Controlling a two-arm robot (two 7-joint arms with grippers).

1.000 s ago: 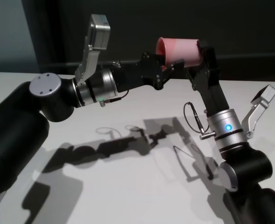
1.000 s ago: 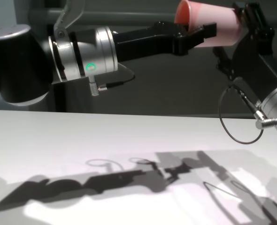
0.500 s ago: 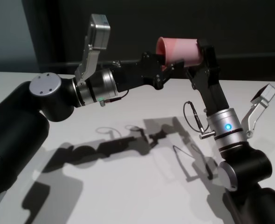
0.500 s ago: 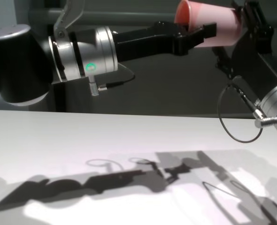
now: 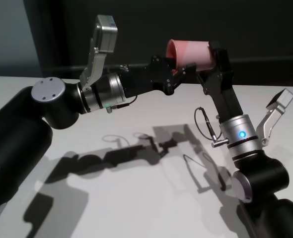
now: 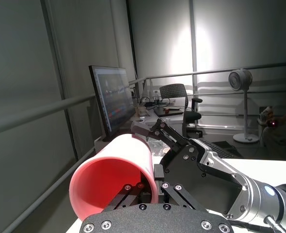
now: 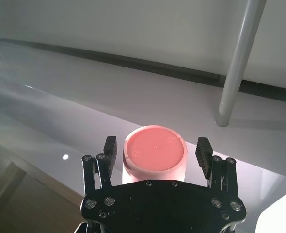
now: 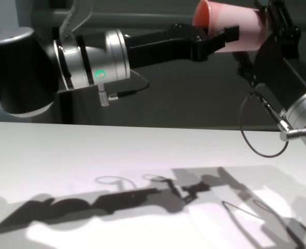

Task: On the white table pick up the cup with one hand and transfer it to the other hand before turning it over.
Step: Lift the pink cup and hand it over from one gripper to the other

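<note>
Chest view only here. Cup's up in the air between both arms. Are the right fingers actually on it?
Observer: No. The right wrist view shows the right gripper open, with one finger on each side of the cup at its flat base and a gap on both sides.
Operator: So what's holding it?
Observer: The left gripper. The left wrist view shows the cup's lower rim seated in its fingers, with the open mouth facing that camera and nothing inside.
</note>
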